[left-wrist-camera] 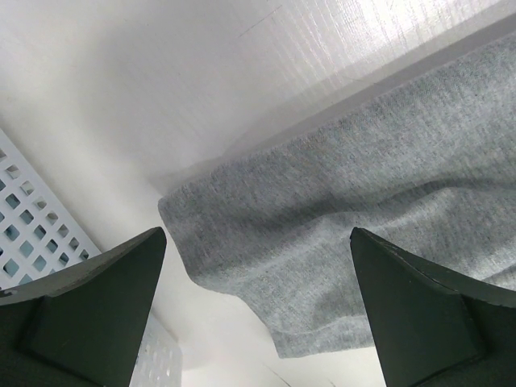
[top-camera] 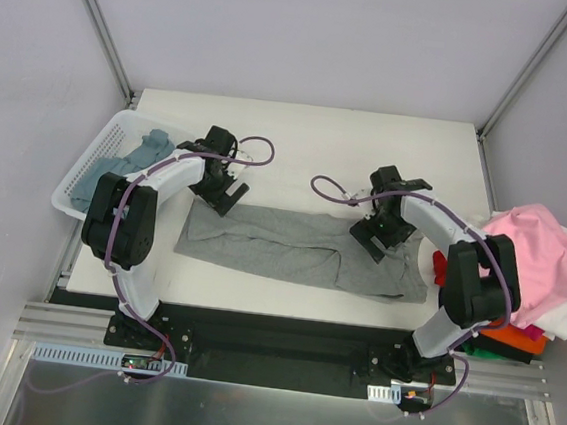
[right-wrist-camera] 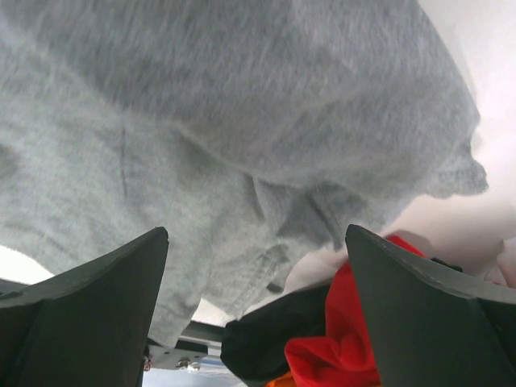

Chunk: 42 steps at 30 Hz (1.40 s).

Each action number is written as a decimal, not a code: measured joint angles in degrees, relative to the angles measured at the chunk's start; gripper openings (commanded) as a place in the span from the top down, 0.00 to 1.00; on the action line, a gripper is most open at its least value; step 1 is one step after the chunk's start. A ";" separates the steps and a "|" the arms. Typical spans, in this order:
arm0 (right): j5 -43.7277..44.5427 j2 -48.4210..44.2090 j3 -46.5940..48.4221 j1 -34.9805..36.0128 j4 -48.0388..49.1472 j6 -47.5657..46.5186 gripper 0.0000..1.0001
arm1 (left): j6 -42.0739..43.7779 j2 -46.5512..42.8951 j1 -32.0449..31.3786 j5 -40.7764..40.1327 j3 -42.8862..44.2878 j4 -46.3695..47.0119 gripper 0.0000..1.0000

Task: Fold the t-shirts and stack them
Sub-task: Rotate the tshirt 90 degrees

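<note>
White table [top-camera: 301,134] holds the grey t-shirt [top-camera: 290,245] spread across its middle, and the left gripper [top-camera: 222,195] and right gripper [top-camera: 376,238] hang over the shirt's far side, wide open and empty, so a pinch could catch just one layer, if it is doubled, and bunch it.

The t-shirt [top-camera: 280,244] is heather-grey, the basket [top-camera: 92,157] white.

Far strip of the table [top-camera: 371,141] is left open. Left edge is blocked by basket [top-camera: 85,165], right edge by piled t-shirts [top-camera: 545,263].
</note>
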 measured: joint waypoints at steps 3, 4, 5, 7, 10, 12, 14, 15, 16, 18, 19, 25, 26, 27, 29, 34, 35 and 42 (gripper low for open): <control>0.94 2.51 -0.11 0.52 1.70 -0.02 0.04 | -0.02 0.00 0.00 0.00 0.00 0.00 0.01; 1.79 3.10 -0.35 0.92 2.58 -0.04 0.04 | -0.02 0.00 0.00 0.00 0.00 0.00 0.00; 2.62 3.63 -0.52 1.42 3.23 -0.04 0.04 | -0.07 0.00 0.00 0.00 0.00 0.00 0.01; 4.24 4.37 -0.83 2.36 4.57 -0.04 0.04 | -0.11 0.00 0.00 0.00 0.00 0.00 0.01; 6.54 5.25 -1.20 3.39 6.51 -0.02 0.04 | -0.20 0.00 0.00 0.00 0.00 -0.02 0.01; 8.39 5.60 -1.60 3.93 8.02 -0.07 0.04 | -0.26 0.00 0.00 0.00 0.00 0.00 0.01; 11.21 5.68 -2.34 4.68 9.66 -0.20 0.04 | -0.35 0.00 -0.02 0.00 -0.02 -0.02 0.01; 12.50 5.68 -2.78 5.16 10.40 -0.24 0.04 | -0.35 0.00 -0.02 0.00 -0.02 -0.02 0.01; 13.88 5.68 -3.17 5.64 11.13 -0.28 0.04 | -0.37 0.00 -0.02 0.02 -0.04 -0.02 0.01; 16.37 5.75 -3.74 6.71 12.11 -0.46 0.04 | -0.44 0.00 -0.02 0.02 -0.13 -0.04 0.01; 17.40 5.79 -3.93 7.28 12.44 -0.52 0.04 | -0.48 0.00 -0.02 0.04 -0.15 -0.11 0.01; 20.98 6.38 -4.13 8.48 13.84 -0.85 0.04 | -0.79 0.00 -0.07 0.55 -0.42 -0.70 0.01; 21.42 6.45 -4.13 8.52 14.05 -0.90 0.04 | -0.81 0.00 -0.09 0.85 -0.55 -0.92 0.01; 21.79 6.51 -4.13 8.57 14.23 -0.90 0.04 | -0.83 0.00 -0.17 1.01 -0.68 -1.01 0.01; 22.40 6.62 -4.13 8.76 14.51 -0.92 0.04 | -0.92 0.00 -0.44 1.11 -1.03 -1.09 0.01; 23.63 7.15 -4.04 9.25 14.71 -1.22 0.04 | -1.42 0.00 -1.46 1.16 -2.99 -1.14 0.01; 23.87 7.34 -3.89 9.29 14.73 -1.36 0.04 | -1.46 0.00 -1.60 0.96 -3.63 -1.16 0.01; 25.29 9.25 -2.05 9.29 14.53 -2.01 0.04 | -2.84 0.63 -3.85 -3.45 -4.83 -1.31 0.01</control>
